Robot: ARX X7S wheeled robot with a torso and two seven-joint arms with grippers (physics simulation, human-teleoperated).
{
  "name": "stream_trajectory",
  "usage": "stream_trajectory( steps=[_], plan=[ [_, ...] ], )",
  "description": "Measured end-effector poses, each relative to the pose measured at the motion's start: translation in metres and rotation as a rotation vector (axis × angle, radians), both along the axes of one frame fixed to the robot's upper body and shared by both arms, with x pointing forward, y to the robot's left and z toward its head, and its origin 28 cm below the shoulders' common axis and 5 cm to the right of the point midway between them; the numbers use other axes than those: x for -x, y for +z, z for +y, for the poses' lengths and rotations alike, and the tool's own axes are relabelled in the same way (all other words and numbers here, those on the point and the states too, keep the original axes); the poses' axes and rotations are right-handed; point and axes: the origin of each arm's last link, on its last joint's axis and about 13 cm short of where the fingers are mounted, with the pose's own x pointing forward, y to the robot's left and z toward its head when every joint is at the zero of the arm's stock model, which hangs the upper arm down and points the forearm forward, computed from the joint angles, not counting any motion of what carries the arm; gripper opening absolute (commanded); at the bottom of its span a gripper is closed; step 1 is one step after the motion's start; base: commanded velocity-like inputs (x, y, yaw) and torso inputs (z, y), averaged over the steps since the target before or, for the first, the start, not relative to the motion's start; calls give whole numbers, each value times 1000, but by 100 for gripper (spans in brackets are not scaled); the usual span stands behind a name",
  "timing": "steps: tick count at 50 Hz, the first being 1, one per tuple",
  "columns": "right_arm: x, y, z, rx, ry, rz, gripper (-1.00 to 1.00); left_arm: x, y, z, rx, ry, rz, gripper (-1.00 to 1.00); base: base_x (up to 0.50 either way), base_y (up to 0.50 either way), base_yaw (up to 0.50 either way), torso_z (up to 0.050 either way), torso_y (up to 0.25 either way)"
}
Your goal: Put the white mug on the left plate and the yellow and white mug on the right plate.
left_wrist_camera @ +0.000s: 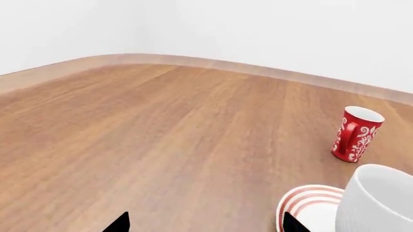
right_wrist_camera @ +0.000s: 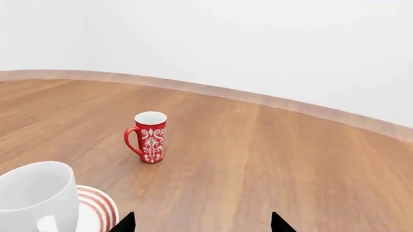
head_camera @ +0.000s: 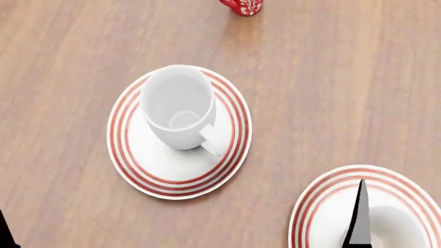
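Note:
The white mug (head_camera: 177,106) stands upright on the left plate (head_camera: 158,168), its handle turned toward the right plate (head_camera: 323,206). The right plate has a mug on it. One dark finger (head_camera: 358,219) of my right gripper (right_wrist_camera: 203,223) hangs over that plate. In the right wrist view its fingertips stand far apart over bare wood, so it is open and empty. My left gripper (left_wrist_camera: 206,224) is also open and empty, beside the left plate (left_wrist_camera: 310,200) and the white mug (left_wrist_camera: 377,203). The yellow and white mug is partly in view, on the right plate.
A red mug (head_camera: 242,6) with a white ornament pattern stands upright on the wooden table beyond the left plate, also seen as the red mug (right_wrist_camera: 150,137) in the right wrist view. The table's curved far edge (right_wrist_camera: 271,100) meets a white wall.

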Motion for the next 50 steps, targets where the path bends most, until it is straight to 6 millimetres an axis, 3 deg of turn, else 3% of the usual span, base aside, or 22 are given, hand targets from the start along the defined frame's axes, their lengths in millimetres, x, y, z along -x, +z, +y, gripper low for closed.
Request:
stream_trajectory(
  steps=[10,18,26,36,42,50],
  plan=[
    [-42,22,6,1,6,-4,100,-22,36,-12,-14,-76,-8,100,0,0,0,0,0],
    [-55,51,18,7,13,-34,100,-32,78,-20,-25,-121,-34,100,0,0,0,0,0],
    [-41,98,31,0,30,-94,100,-25,138,-23,-6,-167,-108,100,0,0,0,0,0],
    [-3,157,46,43,66,-197,100,8,216,-20,-18,-215,-243,100,0,0,0,0,2],
    [12,172,49,88,60,-232,100,22,238,-18,-29,-220,-289,100,0,0,0,0,0],
    [18,178,48,126,44,-258,100,30,250,-17,-39,-222,-320,100,0,0,0,0,0]
  ],
)
